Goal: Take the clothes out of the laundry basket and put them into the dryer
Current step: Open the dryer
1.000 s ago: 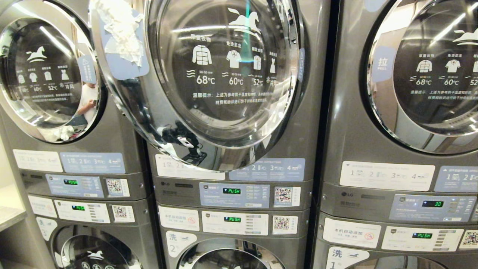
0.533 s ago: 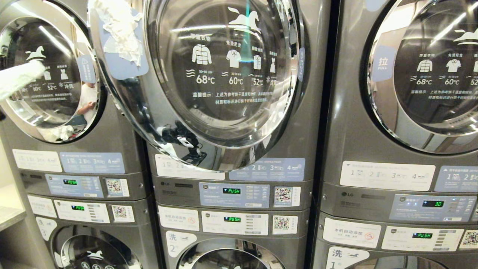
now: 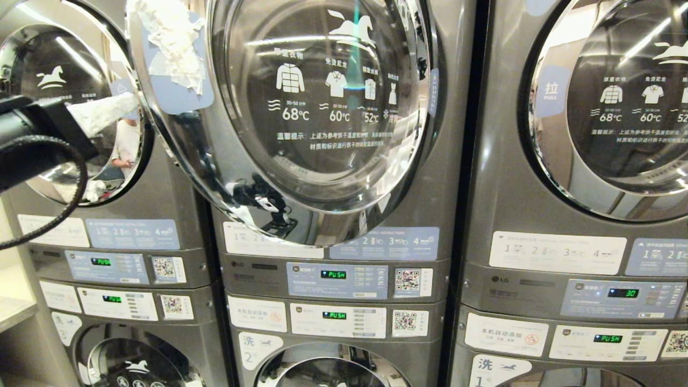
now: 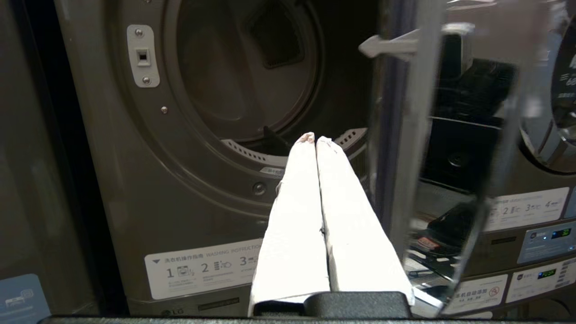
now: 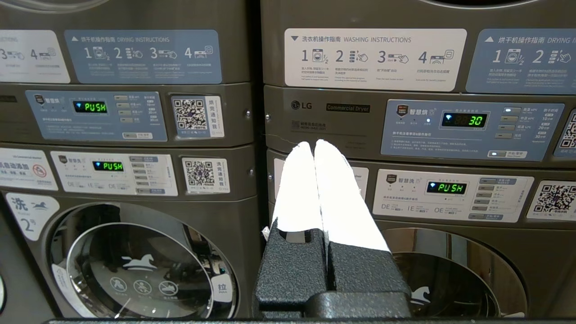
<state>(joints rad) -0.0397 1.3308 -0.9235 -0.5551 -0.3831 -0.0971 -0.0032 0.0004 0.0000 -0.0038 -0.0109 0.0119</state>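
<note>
The dryer (image 3: 322, 123) w/ the big chrome-rimmed round door is standing in the middle stack, the one numbered 2, and its door is hanging open, swung out toward the robot so the white printed temps are facing the head view. Torn white paper (image 3: 172, 43) is sticking to the door's upper left rim.

The left end effector (image 3: 102, 113) is reaching in from the left side of the head view, up at door height, its white-wrapped fingers (image 4: 310, 202) pressing together w/ nothing between them. In the left wrist view they are pointing at the dryer's dark open drum (image 4: 252, 76), w/ the door's edge (image 4: 405, 148) standing just beside them. A black cable (image 3: 64, 188) is looping down from that arm.

The right end effector (image 5: 315, 146) is hanging lower, in front of the control panels (image 5: 468, 130) between the stacks numbered 2 and 1; its white fingers are also lying flat together, gripping nothing. A green "30" display (image 5: 470, 120) is glowing on the right stack's panel, and "PUSH" displays (image 5: 95, 107) are glowing on the others.

No clothes or basket are showing in any view, so can't tell where they are sitting.
</note>
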